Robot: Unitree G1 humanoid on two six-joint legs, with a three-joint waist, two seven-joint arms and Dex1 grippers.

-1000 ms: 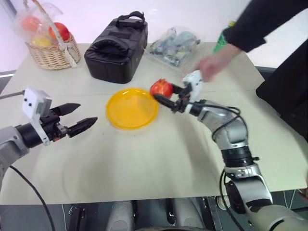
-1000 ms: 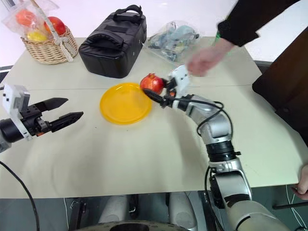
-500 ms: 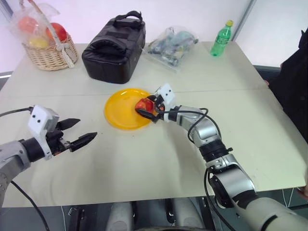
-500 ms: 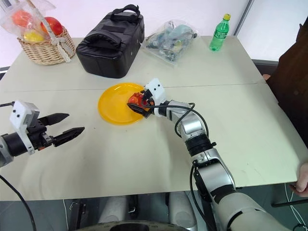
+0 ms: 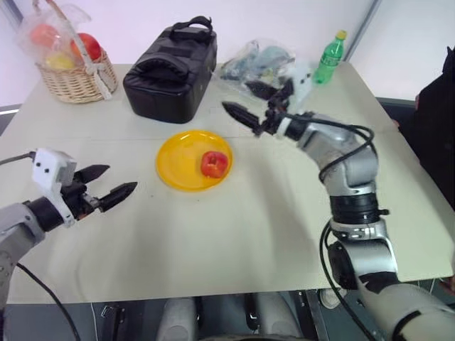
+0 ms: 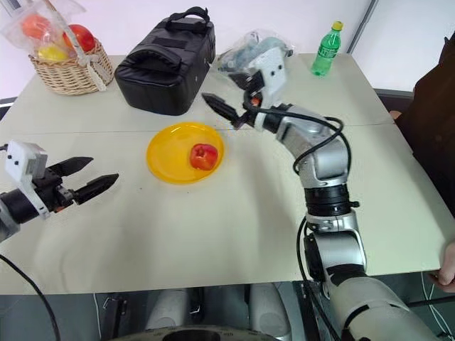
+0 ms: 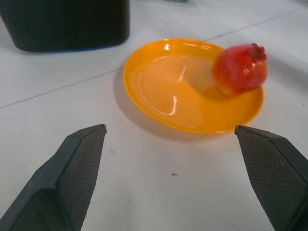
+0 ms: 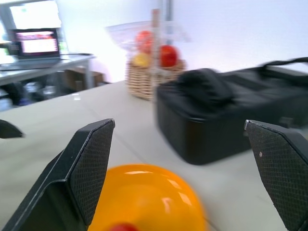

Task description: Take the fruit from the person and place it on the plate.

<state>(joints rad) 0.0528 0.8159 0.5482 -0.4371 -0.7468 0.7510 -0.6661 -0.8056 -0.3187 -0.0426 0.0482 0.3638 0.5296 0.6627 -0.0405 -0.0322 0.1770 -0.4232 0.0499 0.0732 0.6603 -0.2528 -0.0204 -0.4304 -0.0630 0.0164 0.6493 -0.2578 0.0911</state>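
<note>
A shiny round red fruit with orange-yellow patches and a small crown at one end (image 5: pixel 214 163) lies on the round, flat, glossy yellow plastic plate (image 5: pixel 178 163), towards the plate's right side, with nothing gripping it. The plate rests on the smooth pale matt table (image 5: pixel 234 234).

Half a second ago the right gripper (image 5: pixel 254 101) was low over the plate with the fruit between its fingers; now it has let go and lifted clear, its two black pointed fingers spread wide and empty, above the table between the plate and the crinkled clear plastic bag of greyish items (image 5: pixel 259 64). A second ago a person's hand in a dark sleeve reached over the far right of the table; that hand has gone, and a dark-clothed person (image 5: pixel 437 128) stands at the right edge.

The left gripper (image 5: pixel 105 183), with a white boxy block behind it, hovers over the table well left of the plate, its textured black fingers parted and empty, much as before.

At the far left a woven wicker basket (image 5: pixel 75 82) holds red, orange and yellow fruits under clear wrap. Beside it sits a black padded fabric bag with a handle (image 5: pixel 170 71). A green plastic bottle with a yellow cap (image 5: pixel 327 60) stands upright at the far right
</note>
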